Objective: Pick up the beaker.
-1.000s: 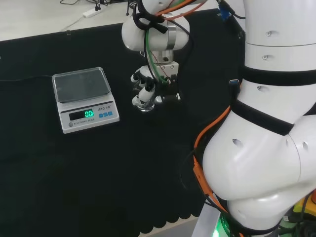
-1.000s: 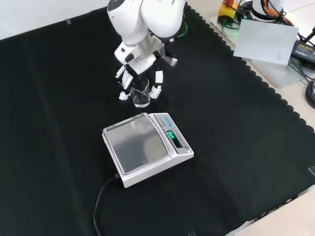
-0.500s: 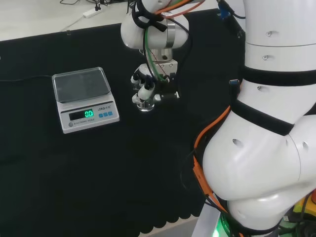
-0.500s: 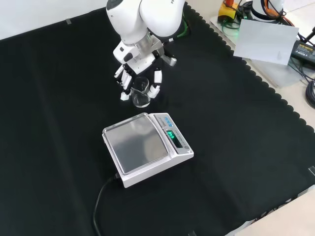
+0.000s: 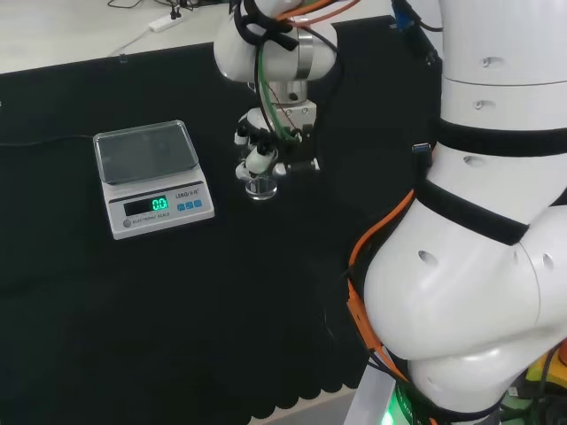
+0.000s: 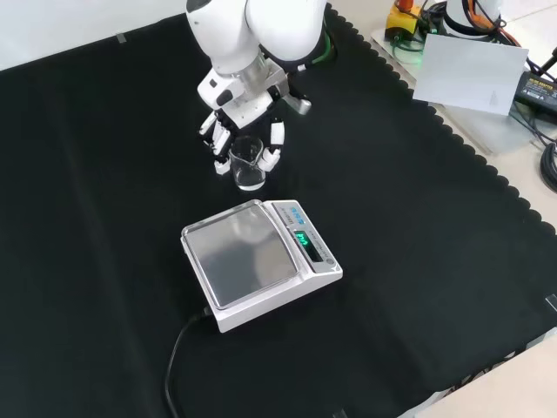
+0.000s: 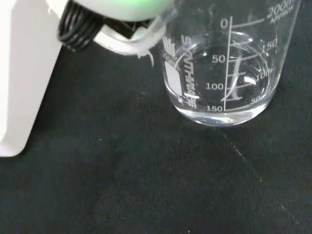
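In the head view we see the hand (image 5: 263,150) hanging from the arm over the black cloth (image 5: 177,310), well in from its edges, with its fingers pointing down around the clear beaker (image 5: 261,184). The beaker sits just beside the scale (image 5: 151,177), to the right of the scale's display, which we take to be why the hand comes from above and not from the side.

In the front view the beaker (image 6: 247,165) stands upright between the fingers (image 6: 274,144), toward the far part of the cloth (image 6: 418,261), just past the scale's (image 6: 257,261) far corner. The fingers bracket the glass on both sides and curl around its upper wall, so we judge the hand closed on the beaker, gripping near the rim to leave the base free.

In the wrist view the beaker (image 7: 222,73) looks empty, its base low near the cloth (image 7: 146,185). We cannot tell whether it has left the cloth, and a white part of the hand (image 7: 24,78) lies beside it.
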Controlling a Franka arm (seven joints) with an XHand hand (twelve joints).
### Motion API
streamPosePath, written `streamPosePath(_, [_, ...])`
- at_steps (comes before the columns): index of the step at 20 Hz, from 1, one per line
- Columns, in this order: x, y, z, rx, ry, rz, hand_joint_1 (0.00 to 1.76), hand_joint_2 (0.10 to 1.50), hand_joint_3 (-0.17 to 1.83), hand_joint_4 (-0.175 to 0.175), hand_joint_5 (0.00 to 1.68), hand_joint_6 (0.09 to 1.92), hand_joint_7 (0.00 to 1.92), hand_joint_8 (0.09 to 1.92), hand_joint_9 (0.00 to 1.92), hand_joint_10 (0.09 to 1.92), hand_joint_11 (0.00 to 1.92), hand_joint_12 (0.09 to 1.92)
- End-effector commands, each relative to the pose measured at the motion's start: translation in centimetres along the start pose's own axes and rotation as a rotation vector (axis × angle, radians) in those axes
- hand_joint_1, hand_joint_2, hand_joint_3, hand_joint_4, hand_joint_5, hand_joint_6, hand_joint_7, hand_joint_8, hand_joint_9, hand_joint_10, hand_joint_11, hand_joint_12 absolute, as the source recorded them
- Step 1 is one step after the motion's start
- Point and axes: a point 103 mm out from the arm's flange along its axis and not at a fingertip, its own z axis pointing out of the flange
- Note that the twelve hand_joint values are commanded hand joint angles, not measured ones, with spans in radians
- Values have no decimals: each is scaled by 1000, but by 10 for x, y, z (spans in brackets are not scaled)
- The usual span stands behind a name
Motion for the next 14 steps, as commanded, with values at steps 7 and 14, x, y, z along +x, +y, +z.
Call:
streamPosePath(7, [2,2,5,-10,5,10,1095,584,561,-22,637,892,902,604,918,598,425,1357])
streamPosePath(14, [2,3,5,-14,10,13,1139,580,590,-46,733,942,1014,602,1008,559,496,1328])
